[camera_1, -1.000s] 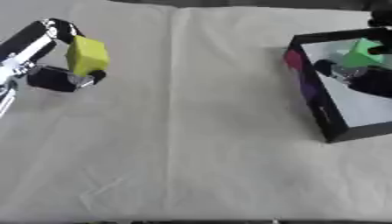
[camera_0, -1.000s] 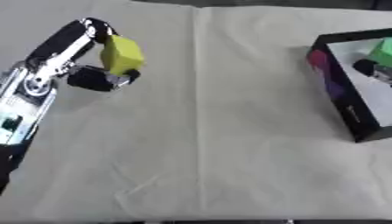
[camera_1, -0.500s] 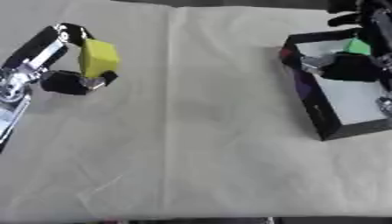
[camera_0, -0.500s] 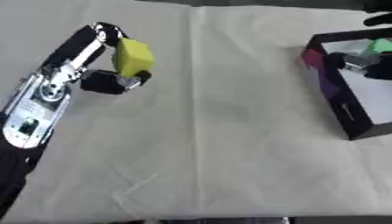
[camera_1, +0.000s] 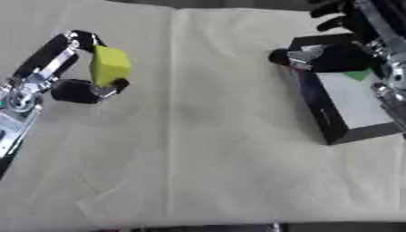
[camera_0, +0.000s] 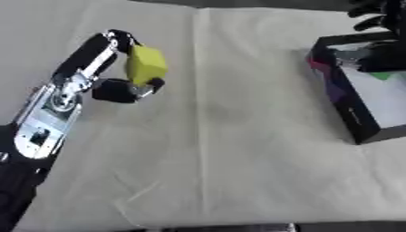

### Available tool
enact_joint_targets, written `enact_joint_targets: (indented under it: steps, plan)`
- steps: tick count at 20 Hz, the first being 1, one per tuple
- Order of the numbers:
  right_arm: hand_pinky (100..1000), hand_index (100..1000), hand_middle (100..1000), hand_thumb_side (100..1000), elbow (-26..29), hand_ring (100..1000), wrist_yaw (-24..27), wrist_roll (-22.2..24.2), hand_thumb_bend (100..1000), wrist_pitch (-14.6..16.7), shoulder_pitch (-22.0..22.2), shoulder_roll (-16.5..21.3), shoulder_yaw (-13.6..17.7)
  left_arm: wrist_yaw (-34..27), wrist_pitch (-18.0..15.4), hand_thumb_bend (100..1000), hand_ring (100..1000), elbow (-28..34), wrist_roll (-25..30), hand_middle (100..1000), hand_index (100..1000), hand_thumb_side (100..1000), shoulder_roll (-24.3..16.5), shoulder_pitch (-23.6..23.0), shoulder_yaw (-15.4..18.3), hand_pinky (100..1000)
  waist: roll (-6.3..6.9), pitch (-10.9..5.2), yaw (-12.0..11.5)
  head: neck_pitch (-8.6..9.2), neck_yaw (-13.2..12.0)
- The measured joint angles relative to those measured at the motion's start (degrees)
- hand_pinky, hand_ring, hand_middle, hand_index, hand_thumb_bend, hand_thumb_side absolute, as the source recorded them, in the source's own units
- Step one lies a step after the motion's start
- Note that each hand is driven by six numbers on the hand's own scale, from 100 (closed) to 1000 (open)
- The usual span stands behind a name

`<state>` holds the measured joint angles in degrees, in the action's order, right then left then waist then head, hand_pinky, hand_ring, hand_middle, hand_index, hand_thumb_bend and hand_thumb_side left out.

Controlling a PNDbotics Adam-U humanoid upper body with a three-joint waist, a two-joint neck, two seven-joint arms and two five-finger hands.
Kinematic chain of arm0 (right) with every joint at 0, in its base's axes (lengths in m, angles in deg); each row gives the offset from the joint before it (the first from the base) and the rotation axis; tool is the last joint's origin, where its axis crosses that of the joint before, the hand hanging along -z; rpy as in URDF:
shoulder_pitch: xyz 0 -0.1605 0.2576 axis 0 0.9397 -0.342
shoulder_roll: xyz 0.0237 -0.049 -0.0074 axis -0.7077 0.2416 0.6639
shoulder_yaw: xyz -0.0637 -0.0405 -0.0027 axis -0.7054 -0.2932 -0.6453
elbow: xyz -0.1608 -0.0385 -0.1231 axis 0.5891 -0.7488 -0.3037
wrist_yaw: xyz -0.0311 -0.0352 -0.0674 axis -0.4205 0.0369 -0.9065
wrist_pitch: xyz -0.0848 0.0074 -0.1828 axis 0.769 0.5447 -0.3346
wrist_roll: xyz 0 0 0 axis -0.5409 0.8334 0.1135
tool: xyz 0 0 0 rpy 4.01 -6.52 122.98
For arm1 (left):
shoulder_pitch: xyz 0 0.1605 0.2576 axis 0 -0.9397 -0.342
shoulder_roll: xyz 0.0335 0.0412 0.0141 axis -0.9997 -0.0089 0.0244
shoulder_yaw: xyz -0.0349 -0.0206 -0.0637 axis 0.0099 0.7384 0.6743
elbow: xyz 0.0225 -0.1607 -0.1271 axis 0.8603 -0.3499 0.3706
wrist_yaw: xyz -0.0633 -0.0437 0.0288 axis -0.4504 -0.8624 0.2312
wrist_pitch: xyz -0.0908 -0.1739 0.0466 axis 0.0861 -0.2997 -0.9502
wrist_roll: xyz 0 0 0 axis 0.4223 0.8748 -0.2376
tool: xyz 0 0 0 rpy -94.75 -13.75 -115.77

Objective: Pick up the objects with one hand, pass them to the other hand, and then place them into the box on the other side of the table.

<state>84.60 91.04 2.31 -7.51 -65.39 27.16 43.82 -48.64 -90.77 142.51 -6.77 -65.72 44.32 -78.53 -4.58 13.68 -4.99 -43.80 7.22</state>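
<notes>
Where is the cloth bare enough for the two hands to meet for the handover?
Bare cloth runs down the middle, between the left robot hand holding the yellow block and the black box. It is crowded at the box, where the right robot hand hangs.

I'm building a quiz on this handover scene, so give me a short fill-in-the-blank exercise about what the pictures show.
1. The left robot hand holds a block coloured ____.
2. The box stands on the table's ____ side.
3. The right robot hand is over the ____.
4. The table is covered with a ____ cloth.

Missing words: yellow; right; box; white
</notes>
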Motion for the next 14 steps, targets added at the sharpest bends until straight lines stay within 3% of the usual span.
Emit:
enact_joint_targets:
  steps: [1, 14]
  plan:
    - [701, 822, 761, 255, 0.00, 764, 0.06, 0.45, 861, -0.15, -0.57, -0.09, -0.29, 0.04, -0.22, 100, 603, -0.12, -0.17, 555, 464, 370, 0.27, 0.02, -0.13, 771, -0.06, 0.00, -0.02, 0.00, 0.06]
    - [703, 818, 760, 257, 0.00, 764, 0.12, 5.80, 864, -1.89, -6.32, -2.27, -4.44, 1.58, -2.93, 100, 595, -1.85, -1.35, 551, 463, 408, 4.09, 1.32, -0.87, 770, -0.92, -0.23, -0.15, -0.01, 0.49]
